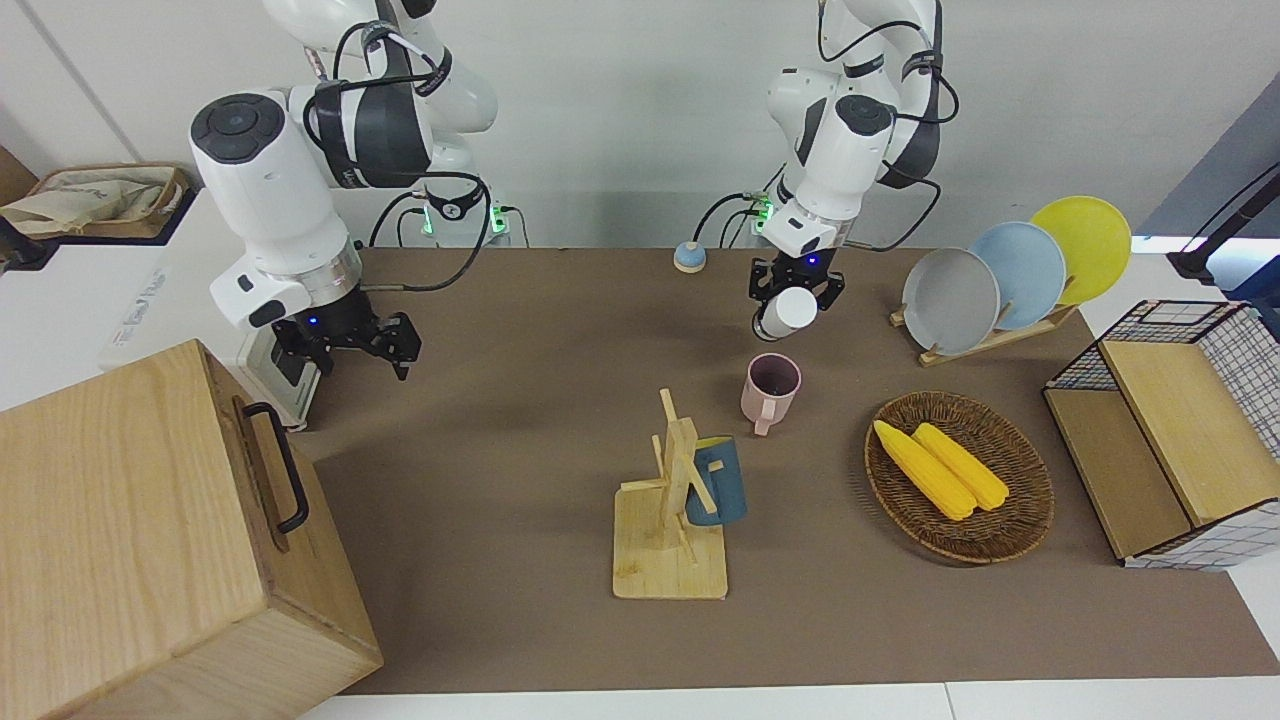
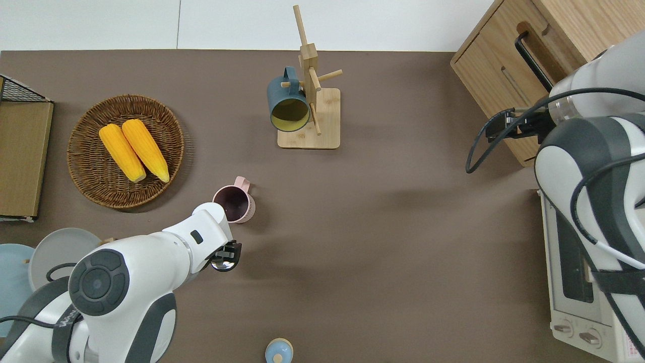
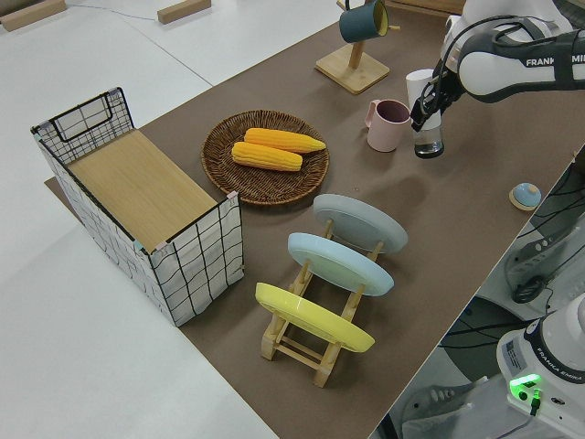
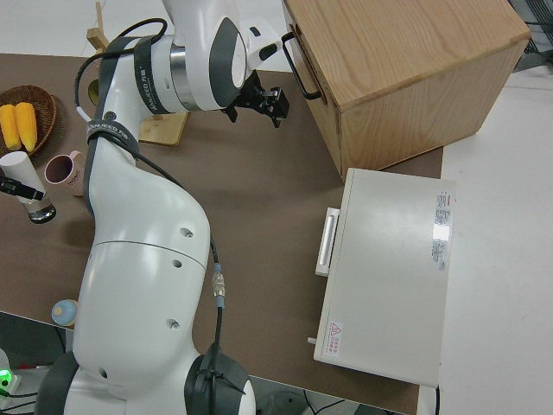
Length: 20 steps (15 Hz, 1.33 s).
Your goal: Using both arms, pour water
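My left gripper (image 1: 794,296) is shut on a white cylindrical container (image 1: 798,306) with a clear lower end (image 2: 225,263). It holds the container in the air, nearly upright, with the white end up, beside the pink mug (image 1: 770,390). The mug stands upright on the brown mat, and its rim (image 2: 233,201) is just beside the container. The side views show the same hold (image 3: 430,110) (image 4: 22,190). My right gripper (image 1: 350,345) is open and empty. It is over the mat's edge at the corner of the wooden box (image 2: 504,75).
A mug tree (image 1: 668,500) carries a blue mug (image 1: 715,480). A wicker basket (image 1: 1020,520) holds two corn cobs. Also here are a plate rack (image 1: 1000,275), a wire crate (image 1: 1230,400), a toaster oven (image 2: 574,282) and a small blue knob (image 1: 688,258).
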Each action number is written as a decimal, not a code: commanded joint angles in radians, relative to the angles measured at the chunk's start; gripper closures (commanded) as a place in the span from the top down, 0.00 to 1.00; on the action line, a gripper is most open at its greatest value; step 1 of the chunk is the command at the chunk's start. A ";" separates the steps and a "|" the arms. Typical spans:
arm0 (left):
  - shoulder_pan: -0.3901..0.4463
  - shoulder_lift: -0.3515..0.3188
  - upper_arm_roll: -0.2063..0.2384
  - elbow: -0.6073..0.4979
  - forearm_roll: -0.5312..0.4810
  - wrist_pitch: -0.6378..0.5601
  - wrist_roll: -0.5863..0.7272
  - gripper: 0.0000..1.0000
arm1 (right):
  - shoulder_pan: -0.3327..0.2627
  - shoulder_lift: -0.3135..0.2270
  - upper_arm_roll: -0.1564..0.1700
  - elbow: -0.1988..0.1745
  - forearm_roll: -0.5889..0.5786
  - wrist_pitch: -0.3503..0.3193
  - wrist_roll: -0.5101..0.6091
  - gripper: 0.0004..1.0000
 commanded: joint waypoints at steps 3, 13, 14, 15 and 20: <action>-0.009 0.037 0.016 0.105 -0.027 -0.136 0.011 0.00 | -0.043 -0.082 0.016 -0.111 -0.016 0.065 -0.051 0.98; 0.000 0.101 0.022 0.203 -0.059 -0.267 0.011 0.00 | -0.052 -0.134 0.017 -0.142 -0.010 0.068 -0.088 0.98; 0.001 0.104 0.022 0.203 -0.070 -0.269 0.011 0.00 | -0.052 -0.137 0.017 -0.140 -0.007 0.063 -0.090 0.98; 0.001 0.109 0.022 0.206 -0.070 -0.270 0.011 0.00 | -0.052 -0.144 0.017 -0.140 -0.002 0.060 -0.090 0.98; 0.001 0.135 0.022 0.232 -0.084 -0.322 0.013 0.00 | -0.046 -0.145 0.020 -0.134 0.001 0.055 -0.086 0.98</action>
